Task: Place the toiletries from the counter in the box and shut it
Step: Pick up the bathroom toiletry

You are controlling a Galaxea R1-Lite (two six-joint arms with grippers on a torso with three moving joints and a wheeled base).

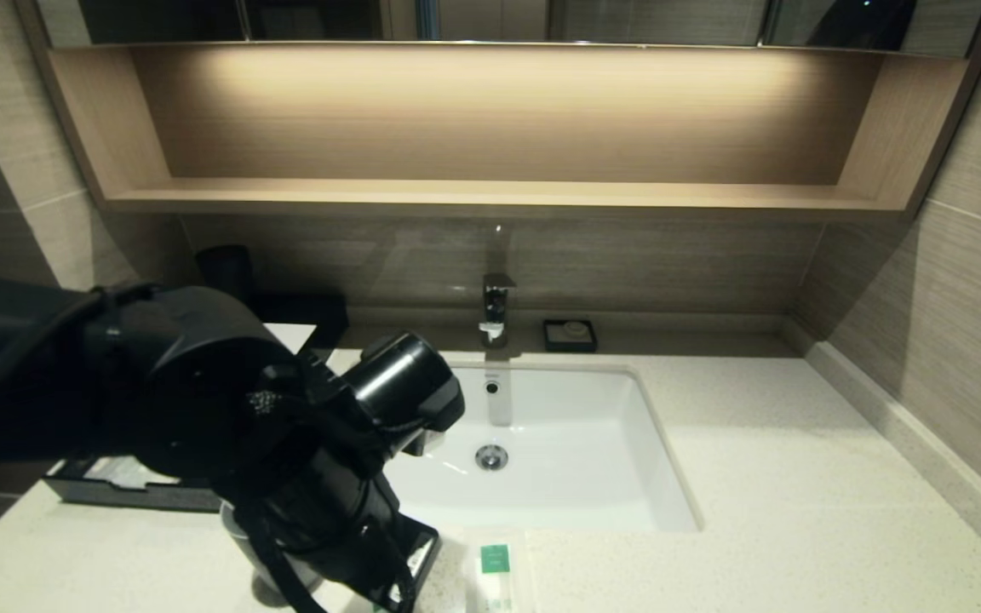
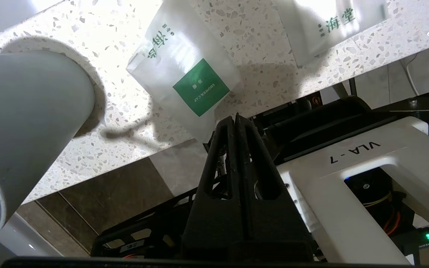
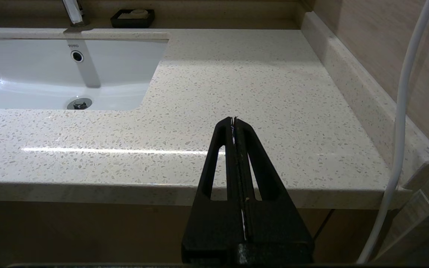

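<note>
Counter of speckled cream stone holds a white sink; left gripper closed, empty.

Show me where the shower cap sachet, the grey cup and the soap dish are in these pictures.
shower cap sachet [image 2: 200, 87], left wrist view, on its green label.
grey cup [image 2: 21, 123], left wrist view, on its outer side wall.
soap dish [image 1: 570, 335], head view, on the black tray behind the sink, right of the tap.

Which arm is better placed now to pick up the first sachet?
Left. Its hand, shut, sits just off the counter's front edge beside a sachet. The right hand is parked before bare counter.
</note>
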